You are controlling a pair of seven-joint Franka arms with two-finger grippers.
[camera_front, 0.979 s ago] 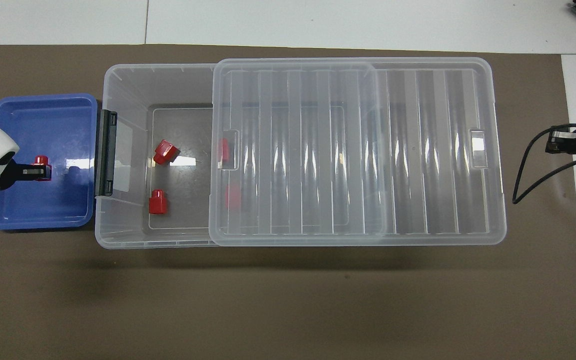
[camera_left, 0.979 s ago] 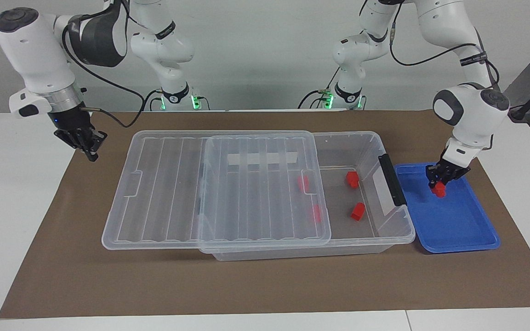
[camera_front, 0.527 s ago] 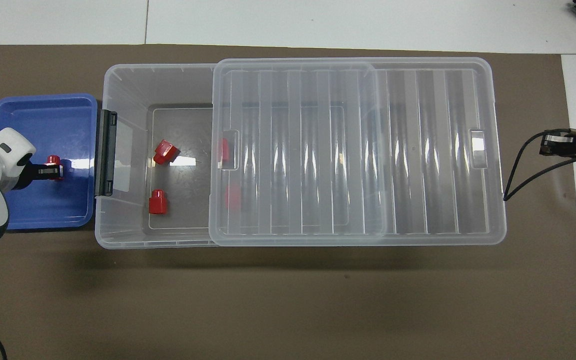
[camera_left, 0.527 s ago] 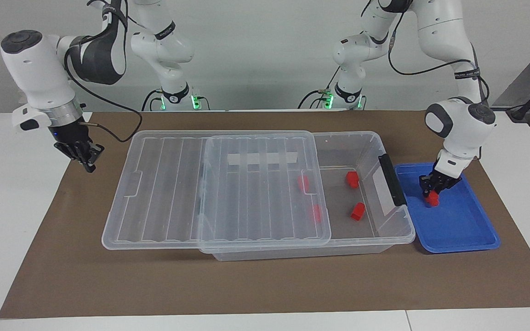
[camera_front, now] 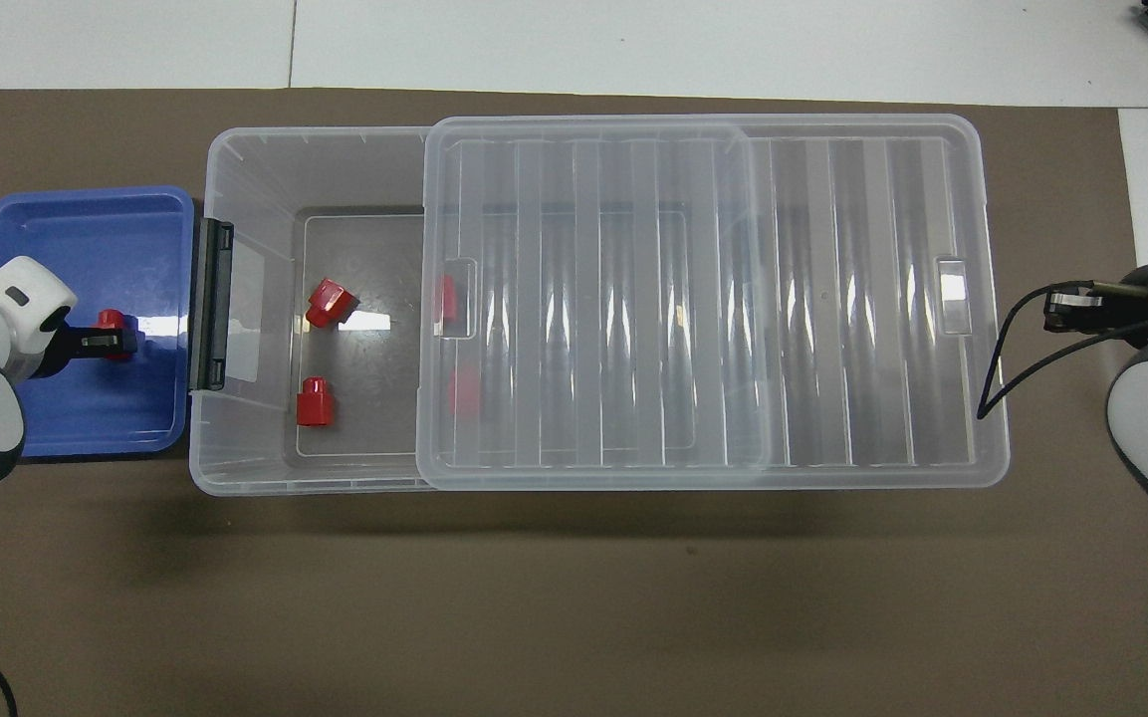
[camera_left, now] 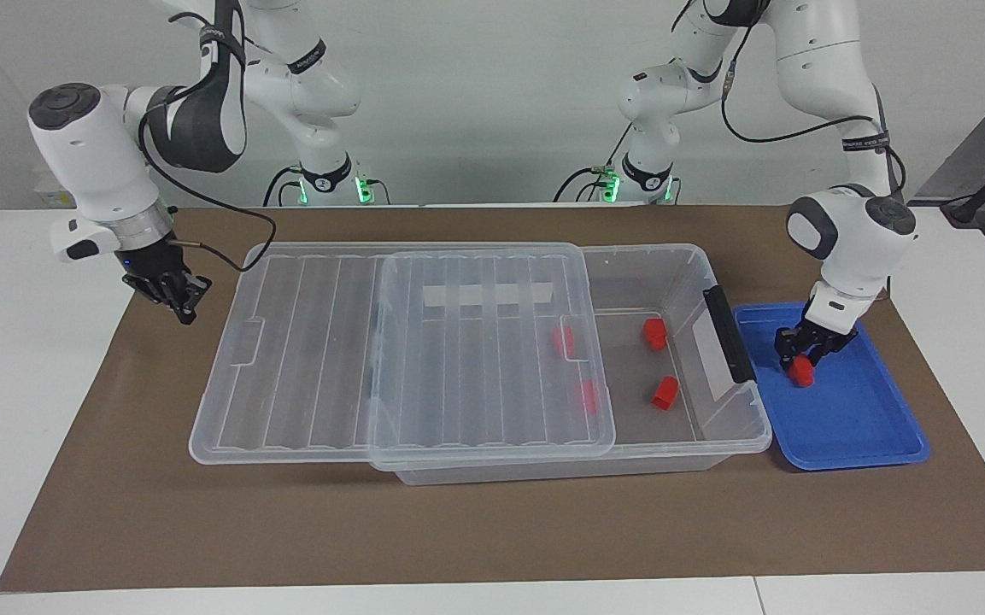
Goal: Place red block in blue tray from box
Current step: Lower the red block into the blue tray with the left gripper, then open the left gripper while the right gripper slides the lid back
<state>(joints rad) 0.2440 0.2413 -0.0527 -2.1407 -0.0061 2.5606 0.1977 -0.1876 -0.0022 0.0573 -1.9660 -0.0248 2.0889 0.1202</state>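
Observation:
My left gripper (camera_left: 802,357) is low in the blue tray (camera_left: 868,418), opening around a red block (camera_left: 801,372) that is at or just above the tray floor; the gripper (camera_front: 108,342), the block (camera_front: 112,320) and the tray (camera_front: 86,224) also show in the overhead view. The clear box (camera_left: 680,254) lies beside the tray, its black handle (camera_left: 729,333) at the tray's end. Its ribbed lid (camera_left: 424,342) is slid toward the right arm's end. My right gripper (camera_left: 178,299) hangs over the mat beside the lid's end and also shows in the overhead view (camera_front: 1066,307).
Two red blocks (camera_left: 654,333) (camera_left: 665,393) lie in the box's uncovered end. Two more (camera_left: 564,340) (camera_left: 588,396) show through the lid. A brown mat (camera_left: 458,530) covers the table.
My left gripper has lowered the red block into the tray and shifted it toward the box. My right gripper has moved toward the lid's end.

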